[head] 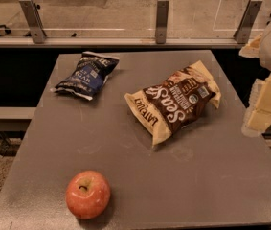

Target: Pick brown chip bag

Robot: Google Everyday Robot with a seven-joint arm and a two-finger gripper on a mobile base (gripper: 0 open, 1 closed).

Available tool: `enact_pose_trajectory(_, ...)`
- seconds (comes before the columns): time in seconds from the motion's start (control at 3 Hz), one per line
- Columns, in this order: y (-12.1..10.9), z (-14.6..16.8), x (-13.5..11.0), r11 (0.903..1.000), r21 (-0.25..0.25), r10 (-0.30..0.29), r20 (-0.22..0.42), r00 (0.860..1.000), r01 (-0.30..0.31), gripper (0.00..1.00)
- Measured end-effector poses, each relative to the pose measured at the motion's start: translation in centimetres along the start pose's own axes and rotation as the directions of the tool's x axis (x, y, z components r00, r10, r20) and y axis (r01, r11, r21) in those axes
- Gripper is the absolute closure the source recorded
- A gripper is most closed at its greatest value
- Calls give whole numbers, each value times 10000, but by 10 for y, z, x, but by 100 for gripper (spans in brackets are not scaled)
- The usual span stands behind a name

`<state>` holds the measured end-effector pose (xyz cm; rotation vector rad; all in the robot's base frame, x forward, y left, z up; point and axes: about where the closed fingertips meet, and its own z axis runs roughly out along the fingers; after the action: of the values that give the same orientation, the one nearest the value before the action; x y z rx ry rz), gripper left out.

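1. The gripper [264, 104] hangs at the picture's 3 o'clock edge, beyond the right rim of the table [211, 176] and above its level. It holds nothing, and whether it is wide or narrow I cannot tell, as only pale blocky parts of it show.
2. The brown chip bag [175, 102] lies flat near the table's middle, a little toward 1 o'clock. Its long axis runs from 8 o'clock to 2 o'clock, and the gripper stands at 3 o'clock from it, apart and not touching.
3. Risk 1: a flat, crinkly bag gives little to bite on. A descent onto the puffed middle could press the air aside and close on a thin fold, and that fold would slip out on the lift.
4. Risk 2: coming in low from 3 o'clock could push the bag across the smooth top toward 9 o'clock instead of getting around it.
5. Risk 3: the 1 o'clock corner seems slightly raised. A grip there alone would let the bag swing and tear loose.
6. Risk 4, small: taking the wrong thing. The dark blue bag [87, 74] sits well apart at 10 o'clock and the apple [88, 194] at 7 o'clock, so only a gross overshoot would reach either.
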<state>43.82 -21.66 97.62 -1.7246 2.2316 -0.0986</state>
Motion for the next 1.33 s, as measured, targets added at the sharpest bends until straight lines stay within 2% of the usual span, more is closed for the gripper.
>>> enact_pose_trajectory(0.33,-1,-1,-1,10000,73,-37,57,10000,36,0)
enact_pose_trajectory(0.67,-12,13,-10,9990,138,-441,446,9980,435,0)
enact_pose_trajectory(1.0,-30,37,-23,9949,150,-1002,822,9916,993,0)
enact_pose_trajectory(1.33,-51,74,-43,9845,-65,-1737,1086,9788,1755,0)
